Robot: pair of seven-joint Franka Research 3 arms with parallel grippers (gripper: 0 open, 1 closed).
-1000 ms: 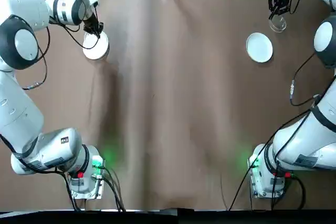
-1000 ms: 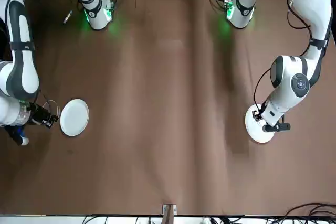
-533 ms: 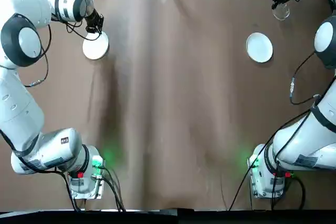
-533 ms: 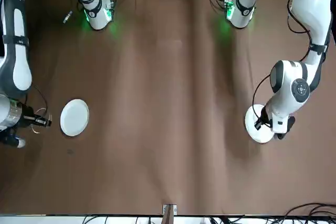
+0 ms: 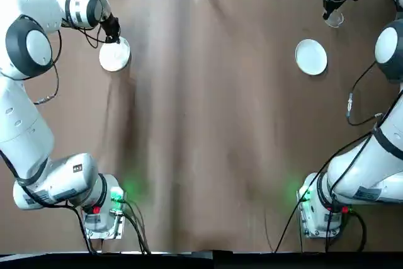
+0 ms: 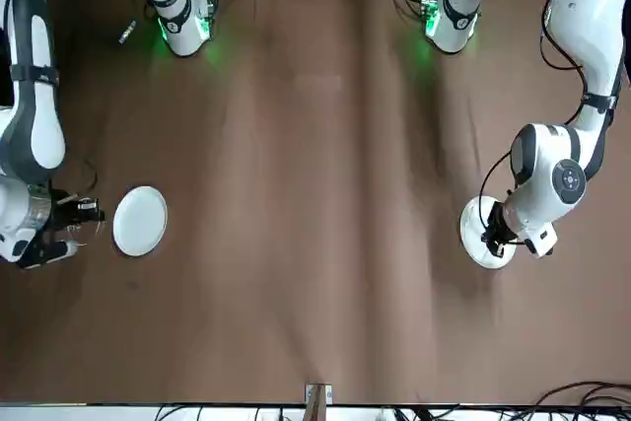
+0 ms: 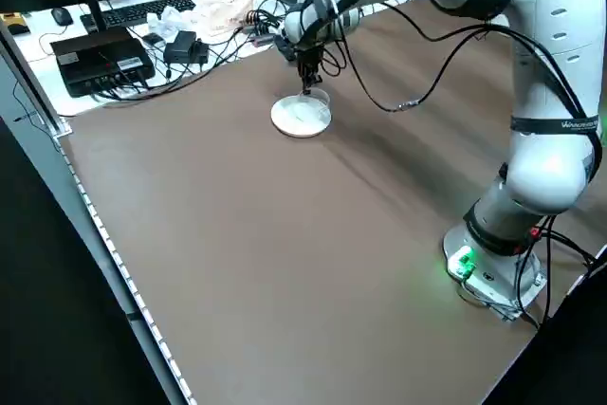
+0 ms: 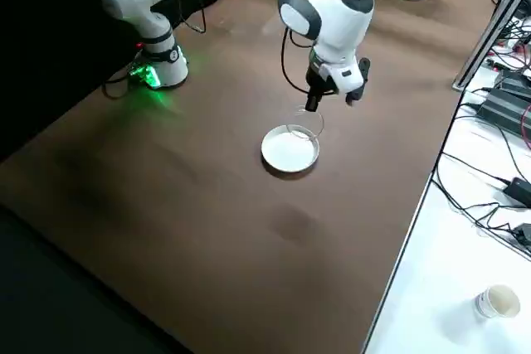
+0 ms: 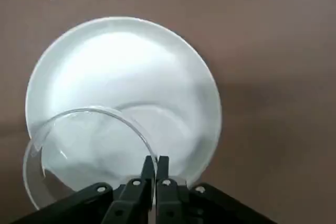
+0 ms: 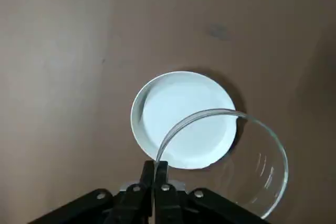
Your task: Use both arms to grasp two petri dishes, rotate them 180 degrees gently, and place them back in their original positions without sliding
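My left gripper (image 9: 156,163), clenched on a clear dish (image 9: 89,156), hangs close over its white plate (image 9: 131,40); my right (image 10: 155,169) grips another (image 10: 231,161), higher, its plate (image 10: 184,124) beyond the fingertips.

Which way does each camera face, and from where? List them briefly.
Top: overhead, looking down; both arms.
Front: across the table, facing the robot; both arms.
Left side: raised, looking diagonally down; left arm.
Right side: likewise; both arms.
Wrists: each at its own jaws, shut on a clear petri dish.
Top and front share both white plates.
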